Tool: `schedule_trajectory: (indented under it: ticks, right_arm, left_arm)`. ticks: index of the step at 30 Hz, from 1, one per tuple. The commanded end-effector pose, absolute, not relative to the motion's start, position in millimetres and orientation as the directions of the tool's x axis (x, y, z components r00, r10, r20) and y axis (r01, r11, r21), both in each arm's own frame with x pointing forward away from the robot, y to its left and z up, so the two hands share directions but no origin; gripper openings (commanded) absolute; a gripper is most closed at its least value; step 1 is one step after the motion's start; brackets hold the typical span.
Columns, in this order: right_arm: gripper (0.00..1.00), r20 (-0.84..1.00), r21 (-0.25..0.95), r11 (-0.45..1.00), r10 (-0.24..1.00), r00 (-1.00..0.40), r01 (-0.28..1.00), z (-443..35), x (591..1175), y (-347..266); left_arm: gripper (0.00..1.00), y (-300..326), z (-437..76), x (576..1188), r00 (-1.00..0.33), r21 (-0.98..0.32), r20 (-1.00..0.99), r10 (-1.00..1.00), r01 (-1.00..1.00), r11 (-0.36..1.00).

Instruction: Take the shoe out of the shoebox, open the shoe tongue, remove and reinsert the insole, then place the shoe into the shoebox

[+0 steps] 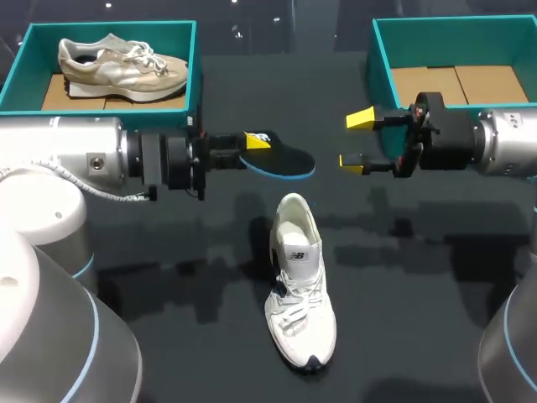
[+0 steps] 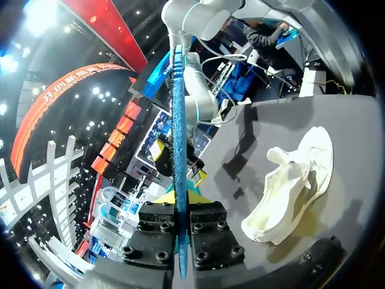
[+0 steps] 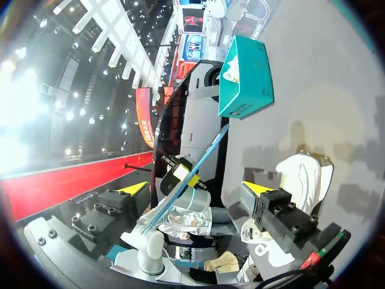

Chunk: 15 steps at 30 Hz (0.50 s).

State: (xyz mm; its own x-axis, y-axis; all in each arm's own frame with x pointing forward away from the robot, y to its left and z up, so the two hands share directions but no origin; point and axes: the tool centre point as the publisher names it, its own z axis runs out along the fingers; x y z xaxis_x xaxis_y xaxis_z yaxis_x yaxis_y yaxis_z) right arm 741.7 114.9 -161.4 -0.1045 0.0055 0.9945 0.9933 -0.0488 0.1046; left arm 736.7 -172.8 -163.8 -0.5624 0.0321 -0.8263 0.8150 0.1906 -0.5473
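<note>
My left gripper (image 1: 254, 144) is shut on the heel end of a black insole with a blue edge (image 1: 281, 159) and holds it level above the table. In the left wrist view the insole (image 2: 177, 120) stands edge-on between that gripper's (image 2: 182, 201) fingers. My right gripper (image 1: 357, 141) is open, a short gap to the right of the insole's toe end. From the right wrist the insole (image 3: 204, 158) shows ahead of the open gripper (image 3: 195, 188). The white shoe (image 1: 300, 285) rests upright on the table below them, toe toward the front edge, also in view from both wrists (image 2: 295, 180) (image 3: 307, 174).
A teal shoebox (image 1: 197, 59) at the back left holds a beige shoe (image 1: 122, 65). A second teal shoebox (image 1: 382, 59) at the back right has only a cardboard floor. My right arm lies along the front of that box. The dark table (image 1: 168, 252) is bare around the white shoe.
</note>
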Motion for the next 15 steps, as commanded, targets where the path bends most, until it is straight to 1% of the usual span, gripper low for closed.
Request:
schedule_trajectory:
  ticks: [1,5,8,12,15]
  right_arm:
    - [1.00,0.995,0.104,-0.050,0.009,-0.103,0.993,-161.0,740.4,115.2]
    - [1.00,0.995,0.104,-0.050,0.009,-0.103,0.993,-161.0,740.4,115.2]
    - [1.00,0.995,0.104,-0.050,0.009,-0.103,0.993,-161.0,740.4,115.2]
    - [1.00,0.995,0.104,-0.050,0.009,-0.103,0.993,-161.0,740.4,115.2]
    - [1.00,0.995,0.104,-0.050,0.009,-0.103,0.993,-161.0,740.4,115.2]
  left_arm:
    - [0.00,-179.7,-155.1,737.9,-0.729,-0.703,-0.678,0.090,0.680,0.209]
    - [0.00,-180.7,-143.4,741.5,-0.891,-0.872,-0.448,0.073,0.453,0.184]
    - [0.00,-183.6,-138.1,743.1,-0.966,-0.956,-0.245,0.080,0.255,0.148]
    - [0.00,-189.5,-133.7,742.6,-0.998,-0.994,-0.022,0.060,0.028,0.102]
    - [0.00,-192.2,-133.7,741.8,-0.977,-0.977,0.206,0.063,-0.201,0.066]
